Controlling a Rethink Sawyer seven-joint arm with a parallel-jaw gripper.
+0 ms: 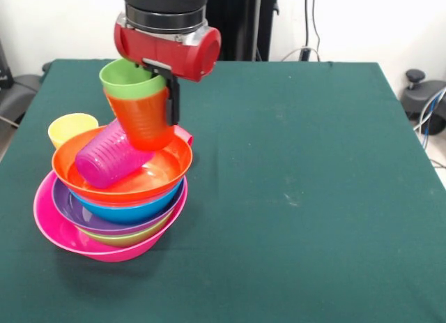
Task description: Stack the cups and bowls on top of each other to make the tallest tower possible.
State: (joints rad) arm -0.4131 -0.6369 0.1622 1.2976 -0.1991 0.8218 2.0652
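Tower (115,197) sits near table (293,197) edge; gripper (167,93) clamps nested green-orange cups (139,107).

Arm (167,16) cut off by the top edge at 12 o'clock. Red cup (187,137) almost wholly hidden behind the orange cup (141,121) and orange bowl (122,171). Green bowl (132,237) only a sliver under the purple bowl (77,213). Tool (164,93) finger plainly visible outside the cups; grip clear. Tabletop (300,197) cropped at 6 o'clock.
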